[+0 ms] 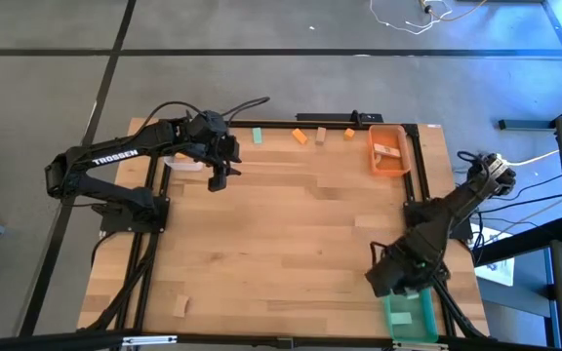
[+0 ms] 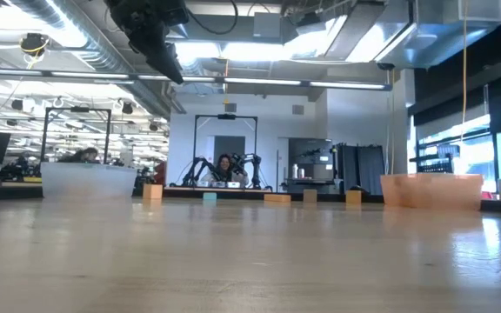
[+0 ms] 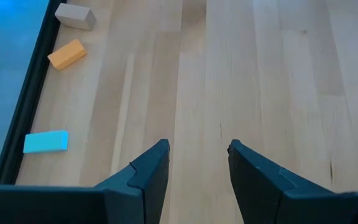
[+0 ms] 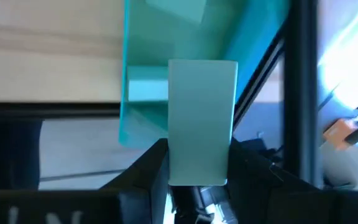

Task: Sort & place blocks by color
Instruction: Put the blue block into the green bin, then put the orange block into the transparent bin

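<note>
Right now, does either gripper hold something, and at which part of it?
The right gripper holds a teal block by its lower end, over the green bin. The left gripper is open and empty.

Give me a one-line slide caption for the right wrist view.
Right gripper fingers hold a pale teal-green rectangular block above the translucent green plastic bin at the table's edge.

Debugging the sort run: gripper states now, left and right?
Left gripper: open, empty, above bare table.
Right gripper: shut on a teal-green block, over the green bin.
</note>
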Robot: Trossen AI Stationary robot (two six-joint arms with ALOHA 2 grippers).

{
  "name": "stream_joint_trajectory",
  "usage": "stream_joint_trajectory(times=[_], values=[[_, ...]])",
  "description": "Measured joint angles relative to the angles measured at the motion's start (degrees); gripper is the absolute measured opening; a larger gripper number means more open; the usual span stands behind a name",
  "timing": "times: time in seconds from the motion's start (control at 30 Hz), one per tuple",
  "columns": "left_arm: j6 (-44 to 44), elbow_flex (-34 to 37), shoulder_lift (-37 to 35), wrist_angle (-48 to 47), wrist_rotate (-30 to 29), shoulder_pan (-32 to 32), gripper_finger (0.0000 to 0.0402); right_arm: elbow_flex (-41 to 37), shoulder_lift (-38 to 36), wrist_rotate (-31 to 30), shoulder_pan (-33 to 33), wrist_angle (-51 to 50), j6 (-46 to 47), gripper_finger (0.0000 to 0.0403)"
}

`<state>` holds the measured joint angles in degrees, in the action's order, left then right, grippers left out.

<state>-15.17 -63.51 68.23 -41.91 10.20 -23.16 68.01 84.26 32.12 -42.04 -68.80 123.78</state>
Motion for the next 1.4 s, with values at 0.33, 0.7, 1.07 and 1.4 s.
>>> stream_joint_trajectory(times=[0.33,0.7,1.07,1.4], values=[[1.14,0.00,0.01,0.00,0.00,-0.02,0.0153,-12.44,-0.02,1.28,-4.18,21.83,7.91,0.0126],[1.73,0.00,0.01,0.00,-0.02,-0.02,0.0153,-19.88,-0.04,2.52,-4.17,30.04,6.34,0.0133],[3.21,0.00,0.02,0.00,-0.69,-0.02,0.0153,-20.20,-0.04,2.51,-4.17,30.20,6.42,0.0226],[15.48,-0.02,0.51,5.46,-11.14,-2.11,0.0153,-12.78,-0.03,-10.39,-2.62,20.17,7.67,0.0225]])
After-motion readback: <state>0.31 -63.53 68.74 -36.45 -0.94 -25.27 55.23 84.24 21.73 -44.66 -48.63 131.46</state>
